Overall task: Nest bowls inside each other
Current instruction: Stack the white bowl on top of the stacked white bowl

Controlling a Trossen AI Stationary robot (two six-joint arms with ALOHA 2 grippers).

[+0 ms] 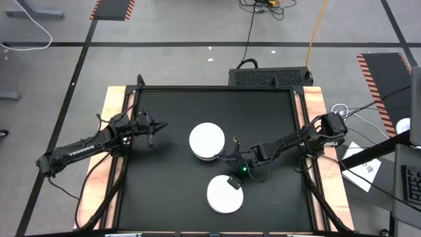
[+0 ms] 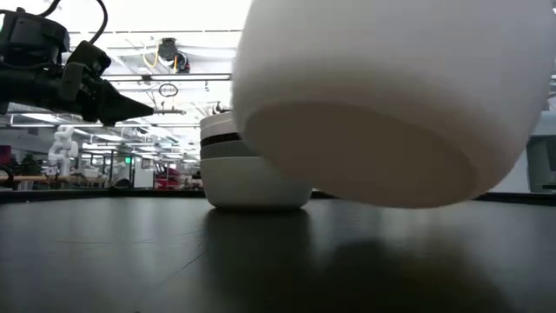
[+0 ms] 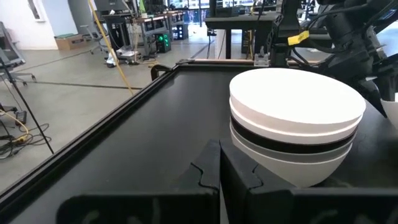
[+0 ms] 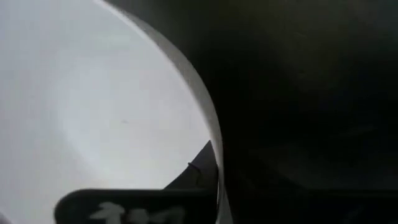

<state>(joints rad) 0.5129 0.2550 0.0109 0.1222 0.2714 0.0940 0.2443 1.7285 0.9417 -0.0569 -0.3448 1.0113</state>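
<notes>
Clamping the far rim of the white bowl (image 1: 225,194), your right gripper (image 1: 233,182) holds it tilted off the black table (image 1: 171,191) at the near side. Just beyond it sits the nested stack of bowls (image 1: 207,141). Your left gripper (image 1: 158,126) hovers clenched and empty, left of the stack.

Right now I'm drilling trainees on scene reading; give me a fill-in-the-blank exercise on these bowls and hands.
1. The right hand is shut on the ____ of the single white bowl.
2. The low view shows that bowl tilted and ____ off the table.
3. The bowl stack shows a ____ band between white rims.
4. The left hand is ____.

Missing: rim; lifted; black; shut
</notes>
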